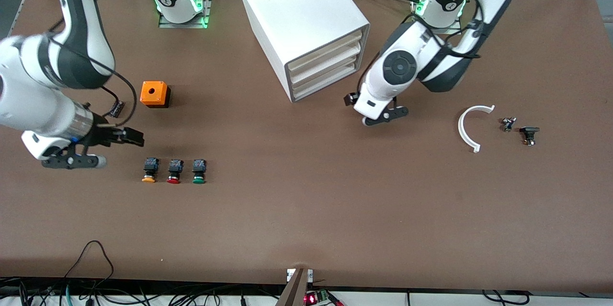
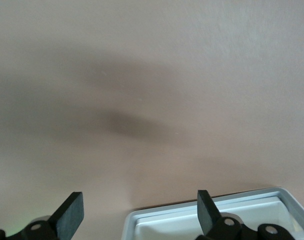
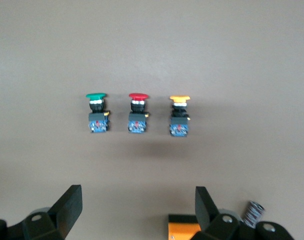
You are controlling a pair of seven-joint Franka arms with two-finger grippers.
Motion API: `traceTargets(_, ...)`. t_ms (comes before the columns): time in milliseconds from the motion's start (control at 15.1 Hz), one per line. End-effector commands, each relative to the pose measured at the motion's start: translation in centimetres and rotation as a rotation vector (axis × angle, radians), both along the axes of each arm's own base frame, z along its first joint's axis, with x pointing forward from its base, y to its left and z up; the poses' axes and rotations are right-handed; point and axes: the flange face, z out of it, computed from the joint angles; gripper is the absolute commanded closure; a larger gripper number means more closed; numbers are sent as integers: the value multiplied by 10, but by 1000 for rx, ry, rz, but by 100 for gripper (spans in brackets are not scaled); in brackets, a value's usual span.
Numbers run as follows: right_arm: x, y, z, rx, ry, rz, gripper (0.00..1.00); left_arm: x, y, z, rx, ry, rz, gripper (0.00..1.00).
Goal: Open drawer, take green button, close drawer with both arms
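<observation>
The white cabinet (image 1: pixel 301 14) stands at the robots' edge of the table, all three drawers shut; the drawer (image 1: pixel 327 81) is the lowest. The green-capped button (image 1: pixel 199 172) lies on the table in a row with a red-capped one (image 1: pixel 174 172) and an orange-capped one (image 1: pixel 150 172). It also shows in the right wrist view (image 3: pixel 97 112). My left gripper (image 1: pixel 385 116) hangs open and empty well above the table beside the cabinet's front corner (image 2: pixel 217 220); it shows open in the left wrist view (image 2: pixel 138 200). My right gripper (image 1: pixel 72 161) is open and empty beside the button row, at the right arm's end (image 3: pixel 137 197).
An orange box with a hole on top (image 1: pixel 154 94) stands between the cabinet and the buttons, farther from the front camera than the buttons. A white curved piece (image 1: pixel 471 126) and two small dark parts (image 1: pixel 508 124) (image 1: pixel 529 134) lie toward the left arm's end.
</observation>
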Motion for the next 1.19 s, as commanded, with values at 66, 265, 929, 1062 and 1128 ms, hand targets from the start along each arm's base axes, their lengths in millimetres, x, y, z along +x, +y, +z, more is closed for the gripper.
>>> traceTargets(66, -42, -5, 64, -17, 12, 11, 0, 40, 46, 57, -7, 1, -126, 0)
traceTargets(265, -58, -7, 111, -53, 12, 29, 0, 63, 93, 99, -1, -14, -199, 0)
traceTargets(929, -64, -7, 174, -52, -33, -3, 0, 83, 245, 201, 0, -196, -408, 0)
traceTargets(1062, -64, -6, 174, -54, -31, 0, 0, 69, 266, 211, -36, -251, -361, 0)
traceTargets(1128, -63, -9, 174, -54, -31, -6, 0, 60, 269, 216, -34, -270, -371, 0)
